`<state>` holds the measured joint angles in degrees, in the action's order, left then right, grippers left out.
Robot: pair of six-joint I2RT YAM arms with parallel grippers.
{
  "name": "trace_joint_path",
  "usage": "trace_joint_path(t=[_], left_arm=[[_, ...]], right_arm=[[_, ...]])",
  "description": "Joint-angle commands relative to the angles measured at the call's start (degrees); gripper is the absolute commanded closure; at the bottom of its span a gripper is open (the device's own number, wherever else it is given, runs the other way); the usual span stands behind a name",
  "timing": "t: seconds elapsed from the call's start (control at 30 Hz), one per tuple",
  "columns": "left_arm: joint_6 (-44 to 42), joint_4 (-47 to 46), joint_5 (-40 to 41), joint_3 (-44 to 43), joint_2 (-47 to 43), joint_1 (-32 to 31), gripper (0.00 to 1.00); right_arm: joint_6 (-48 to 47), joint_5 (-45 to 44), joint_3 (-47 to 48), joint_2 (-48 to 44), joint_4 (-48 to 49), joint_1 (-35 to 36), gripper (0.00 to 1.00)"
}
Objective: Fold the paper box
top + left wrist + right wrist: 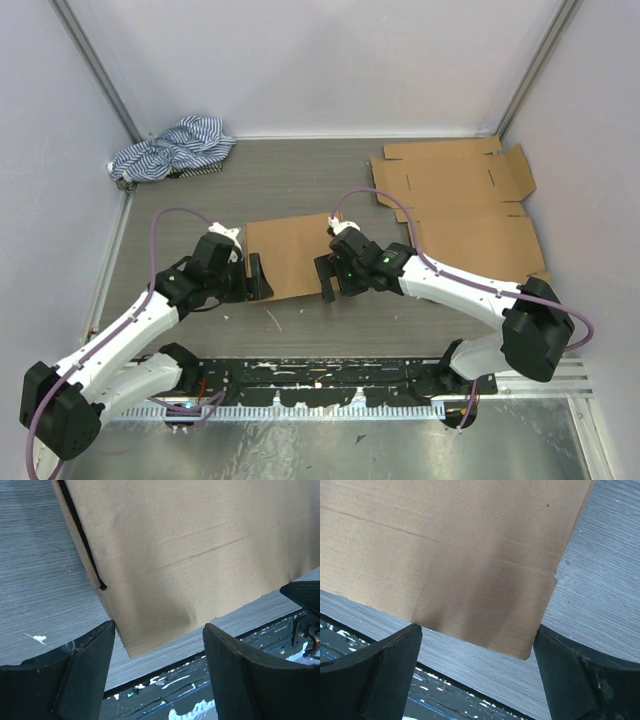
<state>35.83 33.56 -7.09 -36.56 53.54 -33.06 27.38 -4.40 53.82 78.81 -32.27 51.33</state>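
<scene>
On the table, squarish paper box lies flat.

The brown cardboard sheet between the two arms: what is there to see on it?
The cardboard sheet is plain light brown, roughly rectangular, and lies flat on the grey table. Faint crease lines cross it, a dark slit runs beside its left edge, and its right edge has a small step. Each arm's open jaws straddle one near corner; whether they touch it cannot be told. It lies apart from the larger cardboard pieces at the right.
</scene>
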Motion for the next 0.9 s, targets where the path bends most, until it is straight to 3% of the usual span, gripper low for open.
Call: trace_joint_path(t=[0.0,0.87], left_arm=[[0.73,0.15,-2.45,-2.15,-0.85,-0.23,0.23],[-0.10,-3.59,-0.25,1.44,4.25,-0.24,0.25]], right_arm=[[0.84,0.29,2.56,-2.40,0.97,0.44,0.05],[-0.96,-4.81,-0.44,1.91,2.66,0.44,0.07]])
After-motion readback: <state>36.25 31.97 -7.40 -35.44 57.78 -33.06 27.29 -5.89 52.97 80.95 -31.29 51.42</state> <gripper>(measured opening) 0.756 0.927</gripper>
